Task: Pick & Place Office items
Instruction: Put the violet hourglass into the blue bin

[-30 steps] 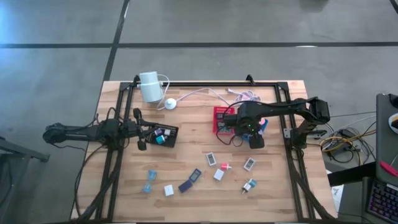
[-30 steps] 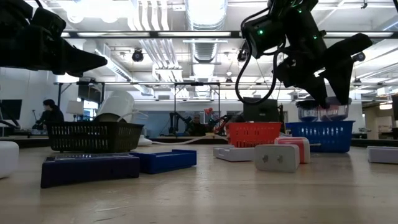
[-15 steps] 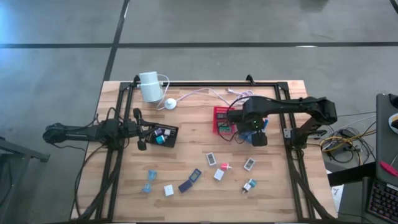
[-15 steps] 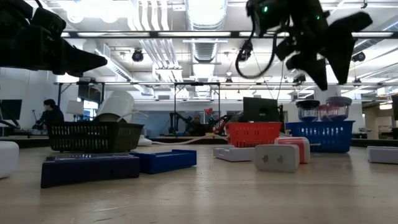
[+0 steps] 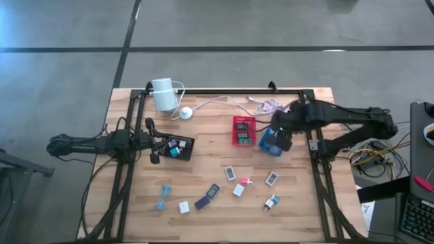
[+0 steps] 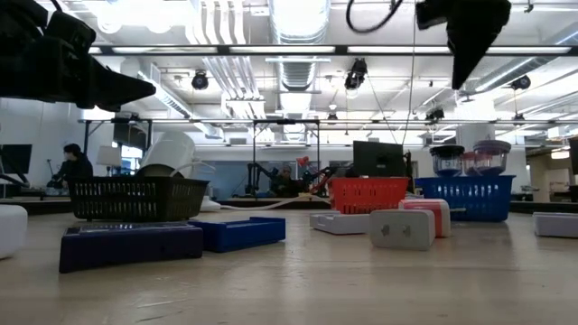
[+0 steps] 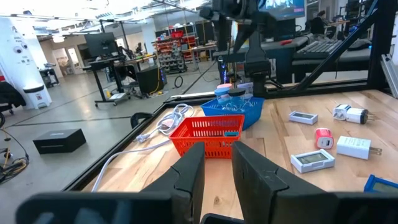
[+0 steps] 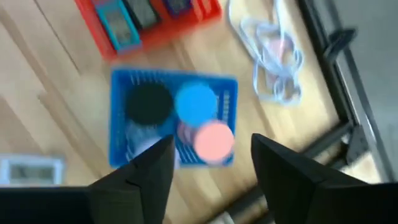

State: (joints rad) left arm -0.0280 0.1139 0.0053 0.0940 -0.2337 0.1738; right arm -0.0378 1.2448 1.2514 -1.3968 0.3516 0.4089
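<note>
Office items [image 5: 239, 190], about ten loose pieces, are lying around six o'clock on the table [image 5: 305, 217], seemingly waiting to be sorted. Three trays are receiving them: black tray [image 5: 186, 148] at nine o'clock, red tray [image 5: 243, 119] and blue tray [image 5: 266, 143] at two. The left gripper [image 7: 216, 149] is hovering by the black tray, fingers slightly apart and empty; the right gripper [image 8: 211, 143] is hanging open-fingered and empty over the blue tray's three round pieces.

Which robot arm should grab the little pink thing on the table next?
Probably the right gripper: it hangs open over the blue basket, nearer the pink piece. The left gripper sits by the black basket, farther away.
</note>
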